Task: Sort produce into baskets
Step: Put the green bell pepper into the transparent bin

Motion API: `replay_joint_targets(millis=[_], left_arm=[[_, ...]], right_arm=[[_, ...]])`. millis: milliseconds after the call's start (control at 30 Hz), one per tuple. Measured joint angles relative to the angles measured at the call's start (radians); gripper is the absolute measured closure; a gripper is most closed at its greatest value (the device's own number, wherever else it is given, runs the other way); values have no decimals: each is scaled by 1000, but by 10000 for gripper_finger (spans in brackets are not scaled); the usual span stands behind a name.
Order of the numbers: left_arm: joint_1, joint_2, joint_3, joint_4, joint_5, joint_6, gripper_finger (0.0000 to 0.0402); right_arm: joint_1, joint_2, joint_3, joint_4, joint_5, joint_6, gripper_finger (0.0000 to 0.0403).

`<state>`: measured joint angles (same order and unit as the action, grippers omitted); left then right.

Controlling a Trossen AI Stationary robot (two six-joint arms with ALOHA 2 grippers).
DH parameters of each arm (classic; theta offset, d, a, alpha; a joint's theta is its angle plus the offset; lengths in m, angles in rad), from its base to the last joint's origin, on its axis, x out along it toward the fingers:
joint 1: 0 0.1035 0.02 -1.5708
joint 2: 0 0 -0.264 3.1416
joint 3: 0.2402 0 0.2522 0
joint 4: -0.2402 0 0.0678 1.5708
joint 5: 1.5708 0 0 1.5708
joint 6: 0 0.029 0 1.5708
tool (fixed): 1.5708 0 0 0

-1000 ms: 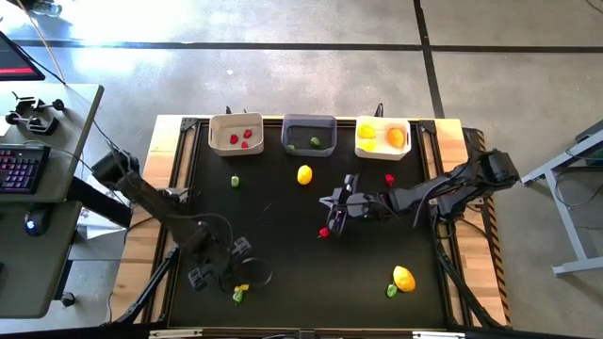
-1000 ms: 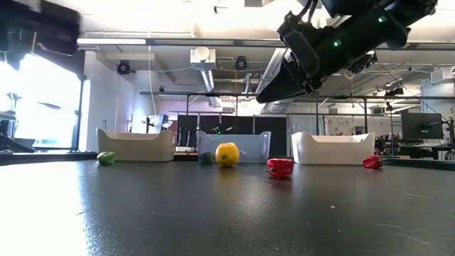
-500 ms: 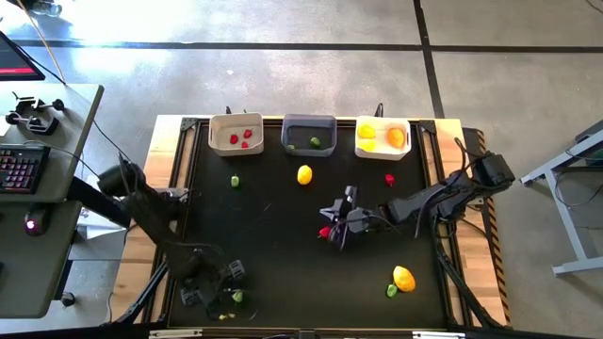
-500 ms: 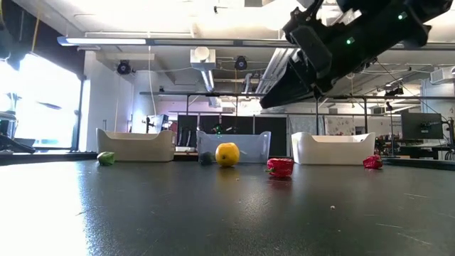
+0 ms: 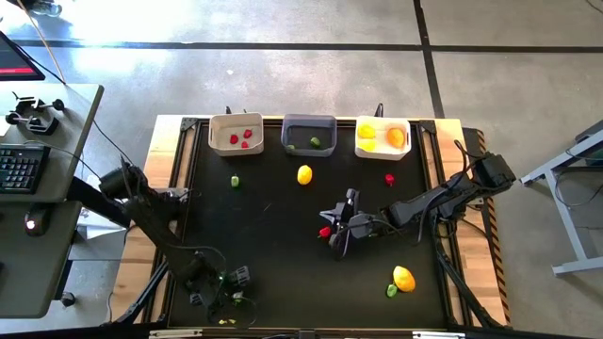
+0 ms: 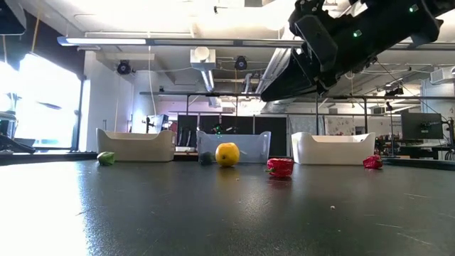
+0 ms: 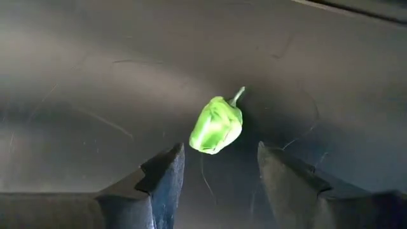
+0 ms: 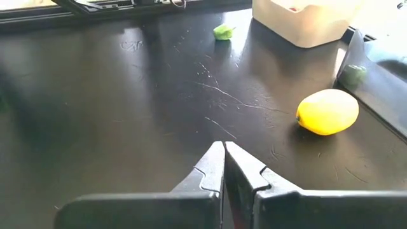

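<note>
In the left wrist view a small green pepper (image 7: 216, 125) lies on the black table, just ahead of the gap between my left gripper's (image 7: 219, 172) open fingers, untouched. From above, that gripper (image 5: 226, 285) sits near the table's near-left corner beside the pepper (image 5: 237, 296). My right gripper (image 8: 224, 166) is shut and empty, held above the table middle (image 5: 339, 237) next to a red piece (image 5: 324, 231). The cream-white basket (image 5: 236, 135) holds red pieces, the dark grey basket (image 5: 309, 135) green ones, the white basket (image 5: 382, 138) yellow-orange ones.
Loose produce lies on the table: a lemon (image 5: 304, 174), a green piece (image 5: 235, 181) and a red piece (image 5: 389, 179) near the baskets, and another lemon (image 5: 403, 279) with a green piece (image 5: 391, 291) at the near right. The baskets line the far edge.
My left gripper has moved toward the table's near edge and now sits beside the green pepper. My right gripper has shifted a little toward the near edge, staying shut next to the red piece. No produce has moved.
</note>
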<state>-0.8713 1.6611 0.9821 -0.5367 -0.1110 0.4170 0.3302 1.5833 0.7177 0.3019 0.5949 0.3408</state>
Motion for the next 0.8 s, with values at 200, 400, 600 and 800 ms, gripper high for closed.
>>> replay_joint_targets(millis=[200, 400, 600, 800], left_arm=[[4, 65, 0, 28, -13, 105, 214], [14, 84, 0, 45, -1, 128, 231], [14, 84, 0, 39, -14, 101, 307], [17, 78, 0, 3, -14, 64, 392]], right_arm=[[0, 0, 0, -1, 0, 0, 401], [0, 0, 0, -2, 0, 0, 401], [0, 0, 0, -5, 0, 0, 401], [0, 0, 0, -5, 0, 0, 401]])
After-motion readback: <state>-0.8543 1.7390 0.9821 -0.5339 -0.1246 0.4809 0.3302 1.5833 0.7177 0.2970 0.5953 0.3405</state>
